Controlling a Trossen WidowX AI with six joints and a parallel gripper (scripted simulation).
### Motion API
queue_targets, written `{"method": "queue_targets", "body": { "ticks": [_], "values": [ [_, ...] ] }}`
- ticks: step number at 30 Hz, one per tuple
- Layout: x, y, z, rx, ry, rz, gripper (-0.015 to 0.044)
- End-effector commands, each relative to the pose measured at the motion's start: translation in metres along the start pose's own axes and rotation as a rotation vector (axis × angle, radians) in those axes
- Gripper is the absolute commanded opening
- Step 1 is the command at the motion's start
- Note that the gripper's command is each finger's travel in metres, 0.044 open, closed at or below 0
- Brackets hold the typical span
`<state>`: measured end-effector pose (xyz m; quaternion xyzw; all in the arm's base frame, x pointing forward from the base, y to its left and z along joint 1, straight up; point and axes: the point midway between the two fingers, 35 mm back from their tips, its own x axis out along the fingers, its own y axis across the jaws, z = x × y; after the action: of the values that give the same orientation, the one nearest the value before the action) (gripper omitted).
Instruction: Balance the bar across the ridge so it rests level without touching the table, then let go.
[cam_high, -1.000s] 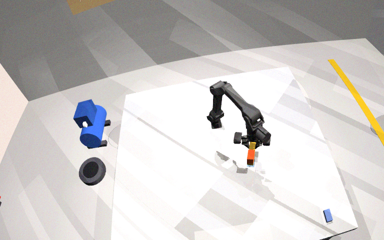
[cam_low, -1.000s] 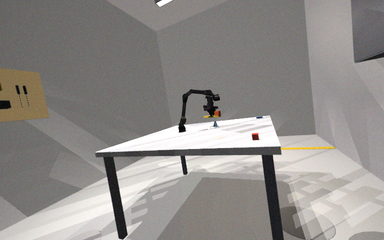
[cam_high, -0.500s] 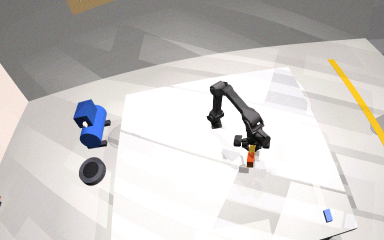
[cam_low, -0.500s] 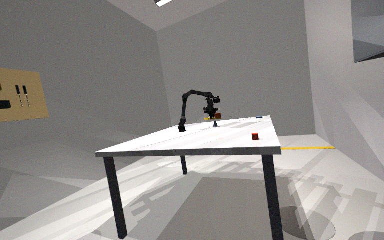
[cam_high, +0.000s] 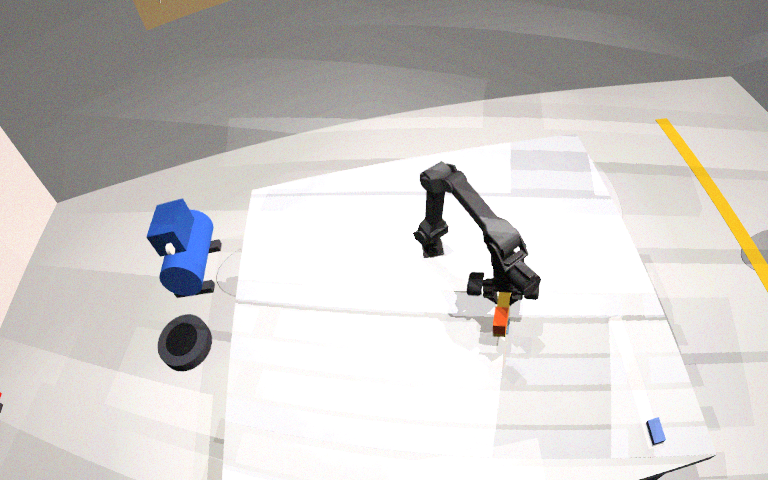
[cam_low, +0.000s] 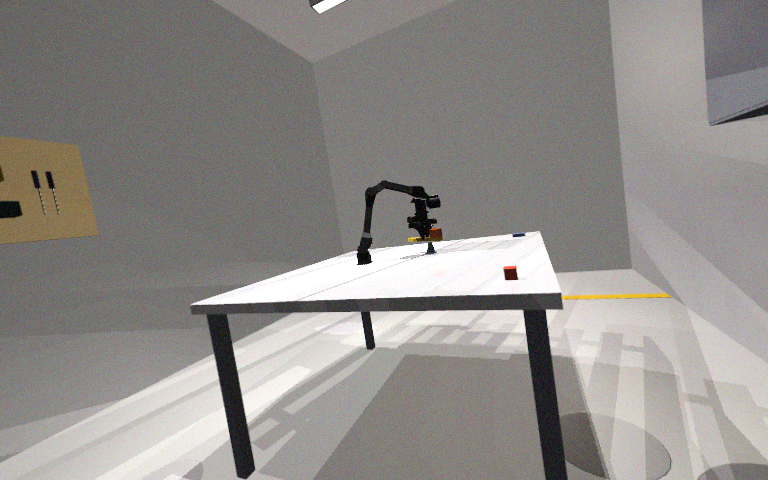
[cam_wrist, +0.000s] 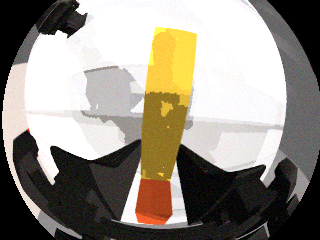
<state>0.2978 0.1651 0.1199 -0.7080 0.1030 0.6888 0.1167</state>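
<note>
The yellow bar (cam_high: 504, 298) (cam_low: 415, 240) (cam_wrist: 170, 65) has an orange block (cam_high: 500, 318) (cam_low: 435, 233) (cam_wrist: 154, 197) on top of one end. My gripper (cam_high: 503, 302) (cam_low: 424, 236) (cam_wrist: 159, 146) is shut on the bar and holds it near level above the table. The dark ridge (cam_low: 431, 247) stands on the table under the bar, toward the orange block's end. Its top is very close to the bar's underside; I cannot tell whether they touch. The ridge is mostly hidden under the bar in the top view and hidden in the wrist view.
A blue block (cam_high: 655, 431) (cam_low: 518, 234) lies near a corner of the white table (cam_high: 339, 254) (cam_low: 373, 303). A red cube (cam_low: 510, 272) stands near another edge. Off the table are a blue machine (cam_high: 189, 249) and a black tyre-like ring (cam_high: 204, 345).
</note>
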Motion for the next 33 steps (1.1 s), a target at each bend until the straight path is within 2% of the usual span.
{"method": "queue_targets", "body": {
  "ticks": [1, 33],
  "values": [
    [-0.0003, 0.0005, 0.0006, 0.001, -0.003, 0.001, 0.0000],
    [0.0024, 0.0005, 0.0005, 0.001, -0.003, 0.001, 0.0000]
  ]
}}
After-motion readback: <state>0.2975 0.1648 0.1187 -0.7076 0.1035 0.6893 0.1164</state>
